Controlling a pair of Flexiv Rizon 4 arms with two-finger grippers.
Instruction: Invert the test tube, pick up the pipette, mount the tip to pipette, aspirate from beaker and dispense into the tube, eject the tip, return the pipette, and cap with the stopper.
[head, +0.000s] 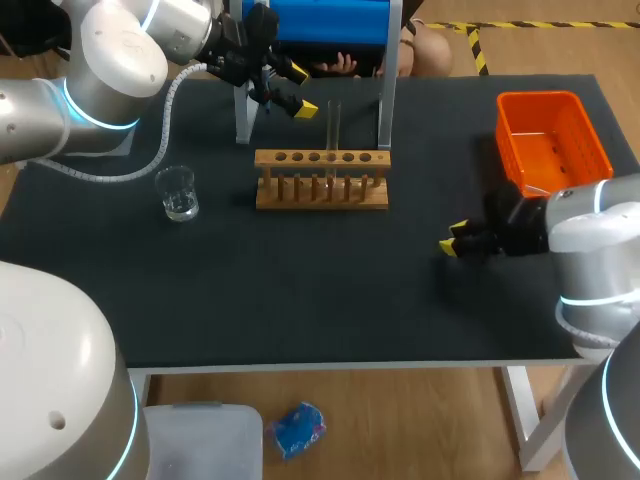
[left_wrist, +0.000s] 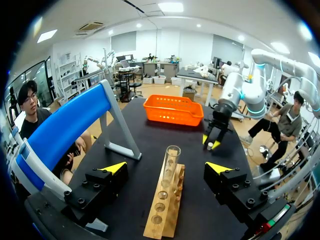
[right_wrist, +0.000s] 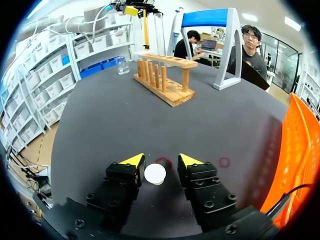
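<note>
The glass test tube (left_wrist: 171, 159) stands upright in the wooden rack (left_wrist: 167, 212) just ahead of the left tool (left_wrist: 166, 167), whose fingers (left_wrist: 116, 167) are spread (light, slick, probably fragile), so I'd pinch gently on the bare length above the rack.

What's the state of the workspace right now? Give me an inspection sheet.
Surface: black table; two small red ring marks near the right pincer.
Job's things: test tube upright in the wooden rack; beaker on the left arm's side of the rack; blue stand behind the rack; pipette and tips not made out.
Clutter: orange basket at the far right corner.
Pincers: left pincer open, tube ahead of it; right pincer half closed, white stopper between its fingers, gap on one side.
Cables: grey hose along the left arm, looping near the beaker.
Surroundings: people nearby, one behind the blue stand.
</note>
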